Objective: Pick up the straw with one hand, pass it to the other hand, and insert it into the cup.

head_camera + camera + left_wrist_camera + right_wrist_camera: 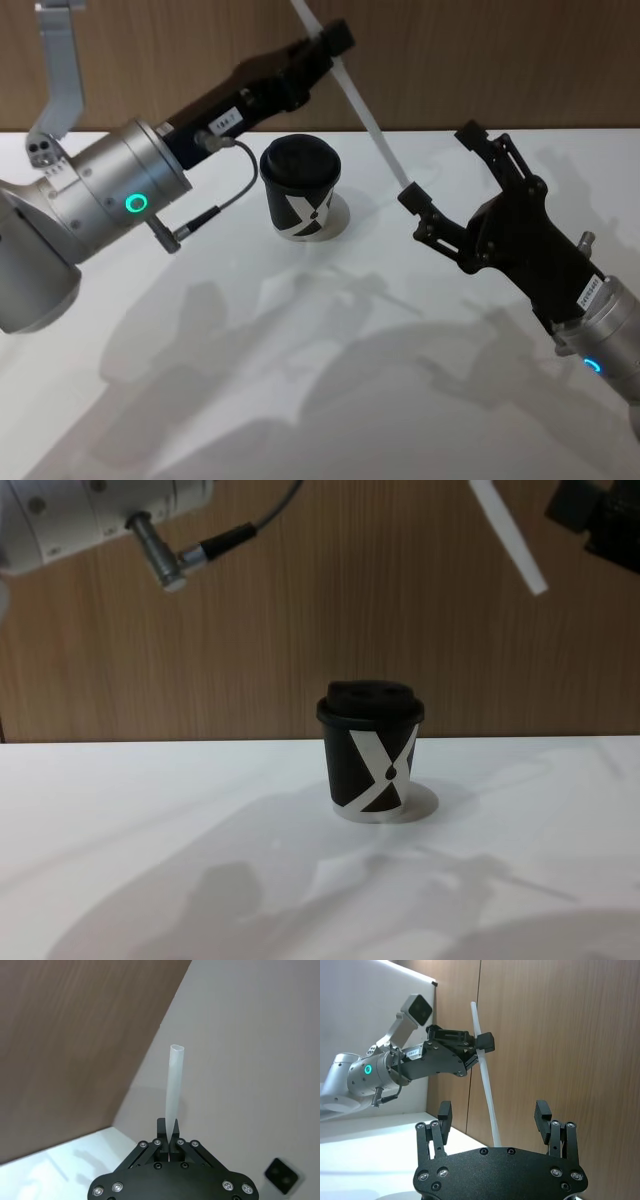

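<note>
Above the worktop point(200, 380), at 1 o'clock from the cup point(300, 185), left gripper point(330, 45) is clamped on the straw point(370, 120) near its upper end. Straw slants toward 5 o'clock, its lower end just beyond the wide-spread, empty fingers of the right gripper point(440, 168). Cup upright, lidded.

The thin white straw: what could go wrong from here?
The left gripper pinches the thin white straw in its upper part, tilted. The open right gripper is just short of its lower end; a grip there could slip or drop it. Held askew, it might miss the small black lidded paper cup.
</note>
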